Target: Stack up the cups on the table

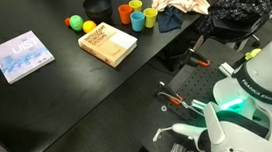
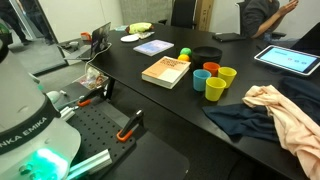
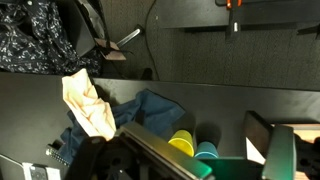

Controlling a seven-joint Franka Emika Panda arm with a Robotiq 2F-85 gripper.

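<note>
The cups [image 3: 181,143] cluster on the table [image 3: 230,100], well beyond the claw [image 3: 195,128].

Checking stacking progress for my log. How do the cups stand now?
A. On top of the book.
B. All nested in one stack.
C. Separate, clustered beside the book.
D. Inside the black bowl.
C: in an exterior view the cups stand singly on the table beside the book, none nested.

Office or lab: long black table [image 2: 125,62], tablet [image 2: 290,58], book [image 2: 166,71], seated person [image 2: 262,14]
</note>
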